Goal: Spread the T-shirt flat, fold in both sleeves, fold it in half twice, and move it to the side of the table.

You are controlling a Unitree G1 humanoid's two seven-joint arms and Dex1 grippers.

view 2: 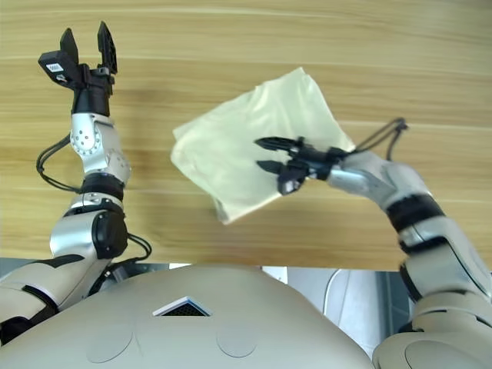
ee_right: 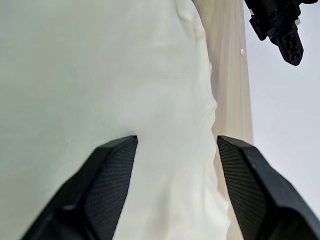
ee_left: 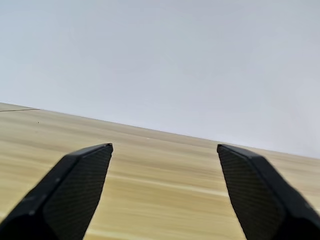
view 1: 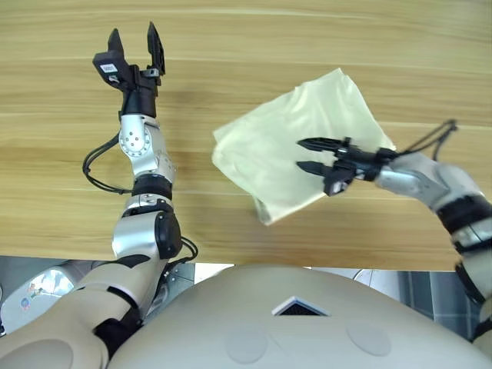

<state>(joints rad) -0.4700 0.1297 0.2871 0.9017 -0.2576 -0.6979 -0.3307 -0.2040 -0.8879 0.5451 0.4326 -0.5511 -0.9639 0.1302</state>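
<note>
Wide table (view 1: 323,46) strip between left tool (view 1: 134,31), T-shirt (view 1: 265,150); passage probably free.

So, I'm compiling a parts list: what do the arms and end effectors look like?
Both arms are silver-grey shells with black joint bands, beige nearer the shoulders. The left end effector and right end effector are black, each with two tapered fingers bearing textured pads. Black cables loop beside each forearm; a white label marks the left one.

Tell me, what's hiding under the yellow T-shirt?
The folded T-shirt lies on the wooden table, which shows all around it. Anything underneath is covered by the cloth, so I cannot tell. The open right pincer is above it.
</note>
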